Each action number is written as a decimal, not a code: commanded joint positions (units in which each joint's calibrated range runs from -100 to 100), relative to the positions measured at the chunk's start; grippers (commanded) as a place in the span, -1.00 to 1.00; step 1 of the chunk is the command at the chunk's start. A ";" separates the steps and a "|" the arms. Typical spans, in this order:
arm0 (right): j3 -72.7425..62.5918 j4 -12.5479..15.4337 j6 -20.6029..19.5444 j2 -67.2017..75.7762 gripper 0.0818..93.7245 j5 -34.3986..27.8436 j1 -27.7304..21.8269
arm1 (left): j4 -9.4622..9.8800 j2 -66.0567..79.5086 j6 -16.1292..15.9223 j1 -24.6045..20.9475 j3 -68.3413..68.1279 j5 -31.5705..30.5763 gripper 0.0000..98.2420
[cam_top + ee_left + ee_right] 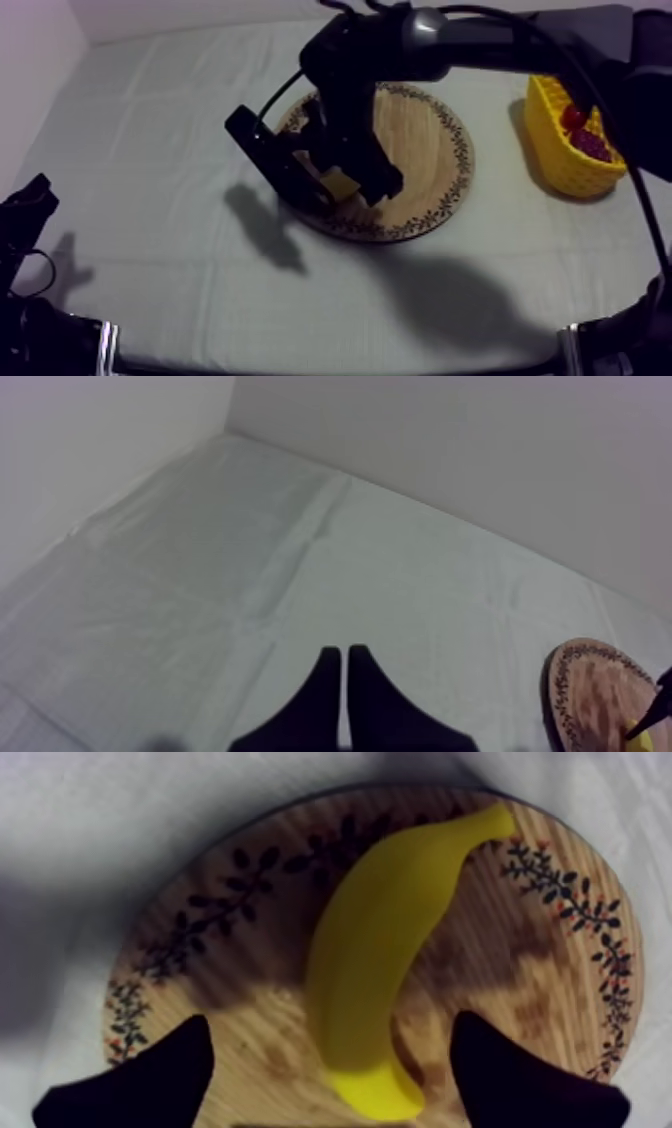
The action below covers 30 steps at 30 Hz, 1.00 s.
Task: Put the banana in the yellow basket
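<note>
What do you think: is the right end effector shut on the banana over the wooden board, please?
Not quite: the right end effector is open over the wooden board, its fingers apart either side of the banana; the right wrist view shows it.

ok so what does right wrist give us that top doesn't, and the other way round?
Right wrist adds: the banana in full, lying on the wooden board, with the right gripper open, one finger each side of it, not touching it. Top adds: the yellow basket at the table's right with a small red fruit inside, and the left gripper low at the left. Both: board, right gripper over it, and banana, in top just a yellow patch under the gripper.
</note>
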<state>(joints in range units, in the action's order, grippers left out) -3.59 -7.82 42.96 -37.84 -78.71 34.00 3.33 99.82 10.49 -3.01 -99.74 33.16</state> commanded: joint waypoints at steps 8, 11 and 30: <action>-0.99 -1.62 -0.66 -4.05 0.37 5.04 -0.57 | 0.02 0.00 -0.01 0.01 -0.03 -0.01 -1.00; -0.79 -1.87 -0.92 -4.57 0.18 5.58 -0.60 | 0.02 0.00 -0.01 0.01 -0.03 -0.01 -1.00; 1.49 -2.71 -2.44 -2.80 -0.80 7.48 -0.62 | 0.02 0.00 -0.01 0.01 -0.03 -0.01 -1.00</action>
<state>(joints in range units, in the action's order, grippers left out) -2.16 -10.44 40.47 -41.12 -70.68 33.40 3.33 99.82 10.49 -3.01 -99.74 33.12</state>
